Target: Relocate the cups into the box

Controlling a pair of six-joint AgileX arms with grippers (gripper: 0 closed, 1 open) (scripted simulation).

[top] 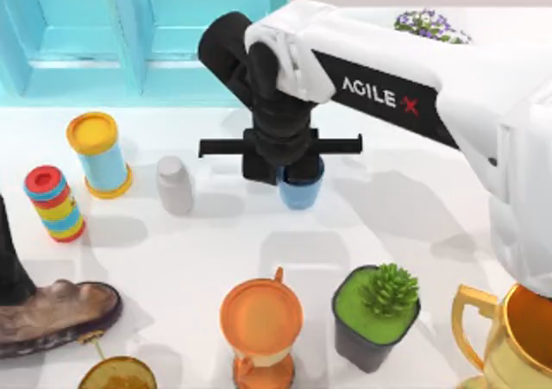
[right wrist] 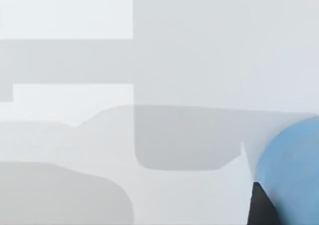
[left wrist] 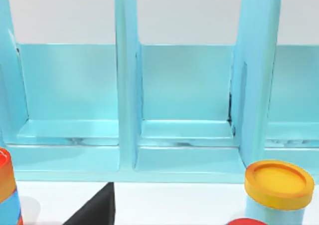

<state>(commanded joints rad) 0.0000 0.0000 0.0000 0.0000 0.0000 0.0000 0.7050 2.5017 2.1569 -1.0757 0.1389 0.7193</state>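
Reaching across the table from the right, the right gripper [top: 297,172] sits down over the blue cup [top: 302,188] at mid-table; whether its fingers clamp the cup I cannot tell. No cup is in the box [top: 142,35] yet, so I judge the task barely begun. Bottle [top: 175,185] stands just left of the cup; plant [top: 378,313] and orange goblet [top: 260,330] stand nearer the front. Left arm is parked facing the box.

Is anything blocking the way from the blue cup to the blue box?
Nothing visible does. The right tool is down at the blue cup, and the blue box sits at the back of the table, toward the left. The white bottle and the yellow-lidded can stand left of the cup, off that path.
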